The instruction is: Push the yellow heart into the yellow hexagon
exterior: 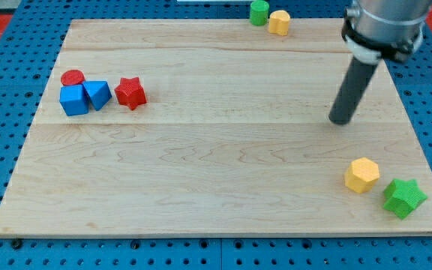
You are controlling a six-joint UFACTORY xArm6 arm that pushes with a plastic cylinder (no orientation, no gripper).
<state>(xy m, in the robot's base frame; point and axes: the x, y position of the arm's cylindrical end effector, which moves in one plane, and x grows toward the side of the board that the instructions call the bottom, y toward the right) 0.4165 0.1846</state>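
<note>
Claw: none fitted; a bare rod, nothing to open or hold.
My tip [341, 120]: on bare wooden surface [216, 165], view's right, apart from every block.
Yellow hexagon [361, 175]: below the tip, beside green star [404, 197].
Yellow heart [279, 22]: view's top edge, touching green cylinder [259, 12].
Containers: none seen.
View's left: red cylinder [72, 76], blue cube [73, 100], blue triangle [97, 94], red star [130, 92] clustered.

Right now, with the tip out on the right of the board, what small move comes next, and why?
Probably slide my tip toward the view's top, ending above the yellow heart. The heart sits at the top edge beside the green cylinder, the yellow hexagon lies near the bottom right next to the green star, and my tip stands between them, so it must get behind the heart first.
</note>
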